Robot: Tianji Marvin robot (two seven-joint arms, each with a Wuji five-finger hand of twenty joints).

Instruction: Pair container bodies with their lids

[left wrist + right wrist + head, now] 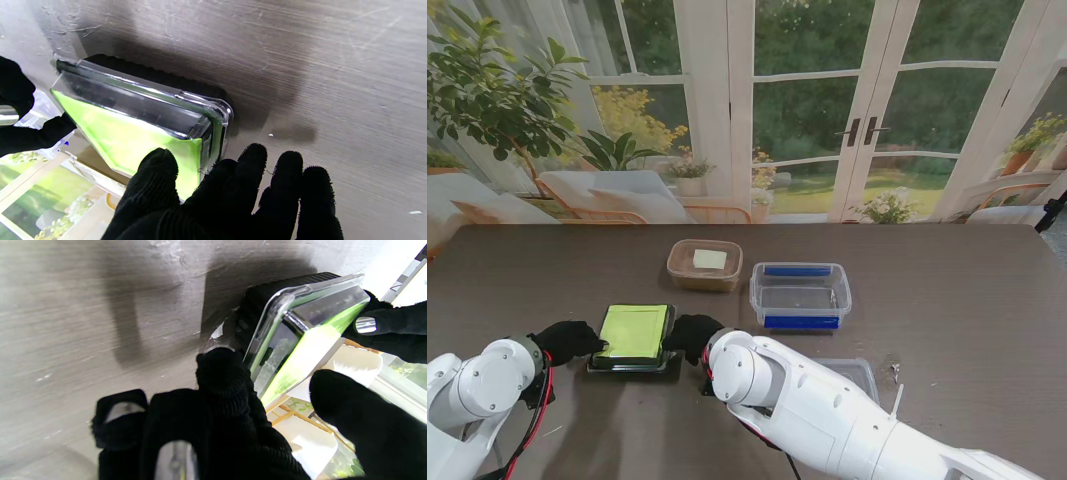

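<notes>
A black container with a clear lid and green top (pixel 634 335) lies on the table nearer to me, left of the middle. My left hand (pixel 567 342) holds its left edge; the left wrist view shows the thumb on the green lid (pixel 133 133) and the fingers (pixel 283 186) alongside. On its right edge sits my right hand (pixel 692 335), thumb over the lid (pixel 300 350) and a fingertip (pixel 220 370) at the rim. Farther off stand a brown lidded container (pixel 705 264) and a clear box with blue clips (pixel 800 294).
A clear lid (pixel 852 372) lies on the table partly under my right forearm (pixel 827 420). The dark wooden table (pixel 967 320) runs to a glass door wall at the back.
</notes>
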